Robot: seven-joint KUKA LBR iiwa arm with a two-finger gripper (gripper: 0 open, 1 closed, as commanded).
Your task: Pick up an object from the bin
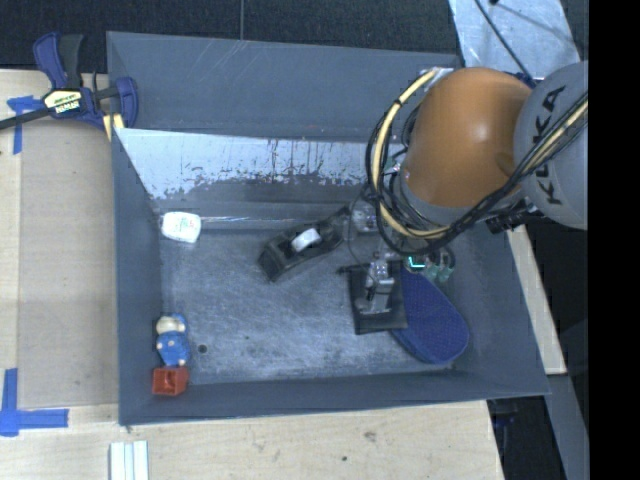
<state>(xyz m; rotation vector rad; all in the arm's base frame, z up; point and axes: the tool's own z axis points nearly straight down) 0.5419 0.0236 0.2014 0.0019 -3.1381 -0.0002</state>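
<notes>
My gripper [377, 303] reaches down to the bin floor right of centre, under the orange cover. Right beside it, on its right, lies a dark blue oval pad-like thing [436, 323] that stretches toward the bin's front right corner; the gripper's lower part touches or overlaps its left edge. A black tape dispenser with a white roll [300, 245] lies slanted on the floor to the gripper's upper left, a short way off.
A small white lump [181, 227] rests by the back left wall. In the front left corner a little blue and white figure [172, 341] lies above a red block [169, 381]. The arm and its cables hang over the bin's right side.
</notes>
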